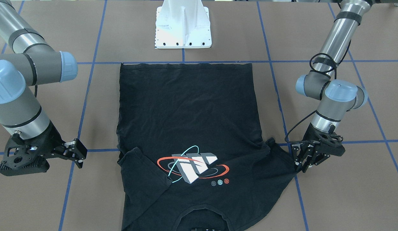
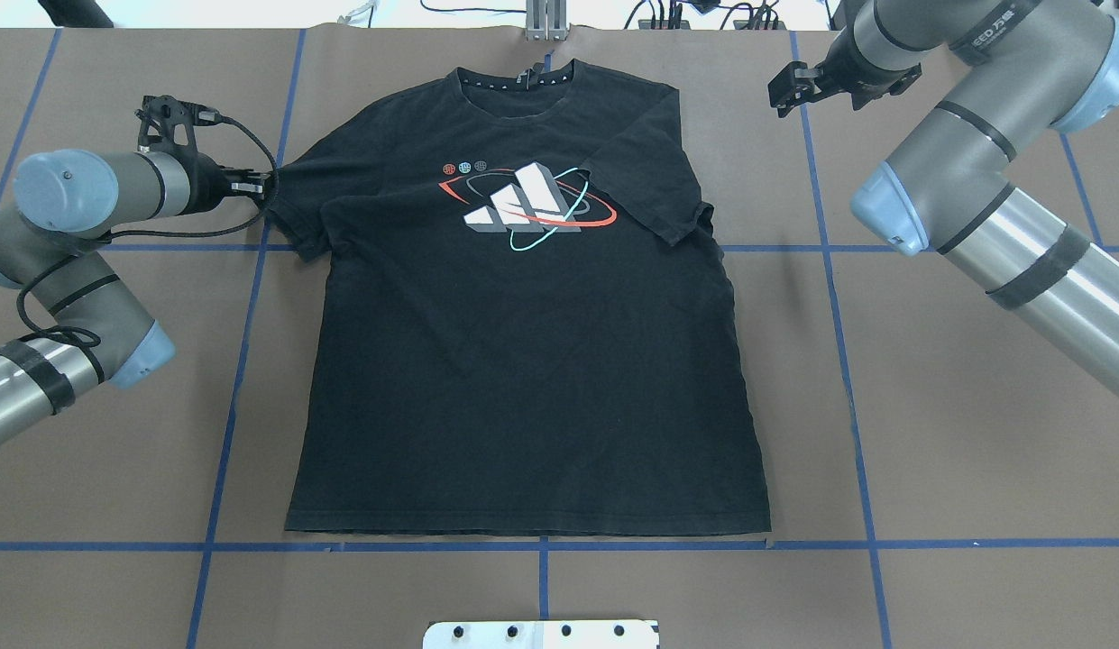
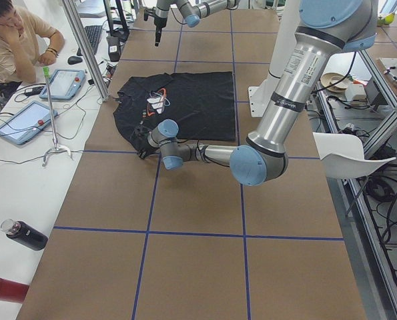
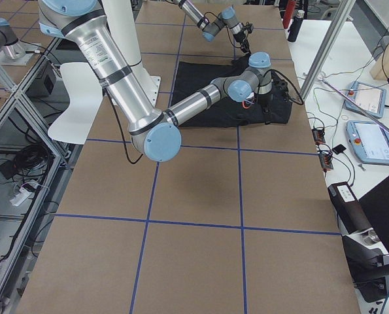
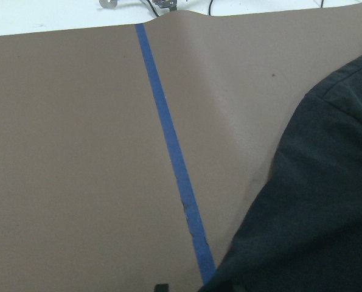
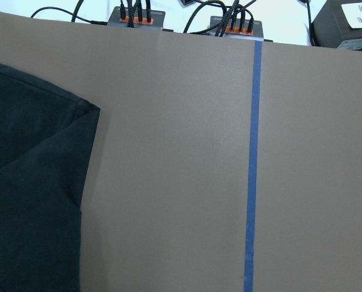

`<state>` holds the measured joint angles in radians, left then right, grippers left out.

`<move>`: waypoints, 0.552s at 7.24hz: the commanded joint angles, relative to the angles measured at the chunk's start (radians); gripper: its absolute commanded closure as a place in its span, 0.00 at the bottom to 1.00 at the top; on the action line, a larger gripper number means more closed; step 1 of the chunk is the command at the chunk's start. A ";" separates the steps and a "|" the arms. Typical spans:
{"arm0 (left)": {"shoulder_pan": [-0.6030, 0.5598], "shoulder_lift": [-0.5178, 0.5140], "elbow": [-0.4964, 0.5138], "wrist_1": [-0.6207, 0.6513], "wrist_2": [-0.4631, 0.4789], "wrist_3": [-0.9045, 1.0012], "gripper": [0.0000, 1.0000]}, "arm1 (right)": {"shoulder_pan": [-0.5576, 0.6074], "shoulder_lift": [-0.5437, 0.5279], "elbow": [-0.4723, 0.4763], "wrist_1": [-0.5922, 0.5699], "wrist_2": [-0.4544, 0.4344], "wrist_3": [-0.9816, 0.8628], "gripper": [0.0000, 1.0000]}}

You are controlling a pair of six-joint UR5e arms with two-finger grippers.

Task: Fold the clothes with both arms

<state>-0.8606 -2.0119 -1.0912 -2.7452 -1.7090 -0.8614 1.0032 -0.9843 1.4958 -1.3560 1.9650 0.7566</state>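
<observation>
T-shirt [image 2: 523, 361] flat, print up, collar [image 2: 514, 77] at 12 o'clock. Its sleeve tip [image 2: 287, 176] is being pinched by left gripper [image 2: 257, 187], body at 3 o'clock. Meanwhile right gripper [image 2: 787, 86] is being held still open, empty, well apart.

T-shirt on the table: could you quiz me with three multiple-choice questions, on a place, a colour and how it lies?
1. Where is the robot's left claw?
A. on the collar
B. at a sleeve tip
C. at the bottom hem

2. Which colours ring the chest print?
A. yellow and green
B. purple and pink
C. red and cyan

3. How does the T-shirt lie?
A. print up, one sleeve folded inward
B. print down
C. rolled up

Answers:
1 B, that sleeve tapers right to the claw.
2 C, the loops show red and cyan.
3 A, the print faces up and the other sleeve lies over the chest.
</observation>
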 commanded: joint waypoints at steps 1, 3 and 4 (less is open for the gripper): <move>0.000 0.001 -0.004 -0.001 -0.003 0.001 1.00 | 0.000 -0.001 0.001 0.000 0.000 0.001 0.00; 0.000 0.001 -0.047 0.016 -0.015 0.013 1.00 | 0.000 0.001 0.000 0.000 -0.002 0.001 0.00; -0.014 -0.011 -0.070 0.082 -0.049 0.013 1.00 | 0.000 0.003 0.000 0.000 -0.002 0.001 0.00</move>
<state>-0.8638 -2.0141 -1.1324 -2.7178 -1.7299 -0.8500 1.0032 -0.9834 1.4958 -1.3560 1.9637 0.7574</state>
